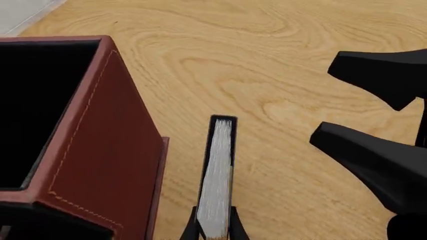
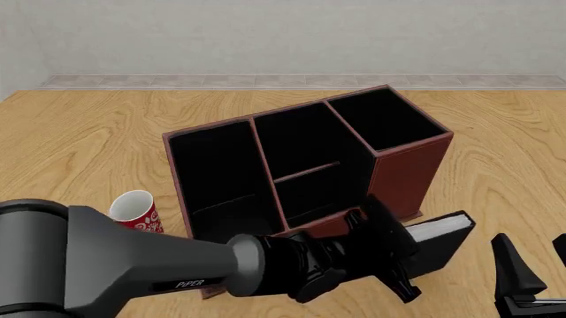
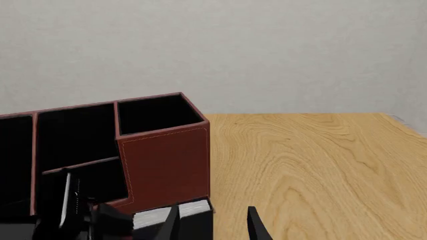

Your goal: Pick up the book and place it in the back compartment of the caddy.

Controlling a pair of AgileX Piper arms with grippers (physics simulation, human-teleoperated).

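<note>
The book, black-covered with white page edges, stands on edge just in front of the caddy's right end. My left gripper is shut on its near end. In the left wrist view the book shows edge-on between the two fingers, with the caddy wall close beside it. Whether the book touches the table I cannot tell. The back compartment is the larger, rear pocket in the caddy's middle section. My right gripper stands open beside the book, holding nothing, and its fingers also show in the left wrist view.
A red mug with a white inside stands on the table left of the caddy, partly behind my left arm. The left arm reaches across the front of the caddy. Wooden tabletop spreads to the right of the caddy.
</note>
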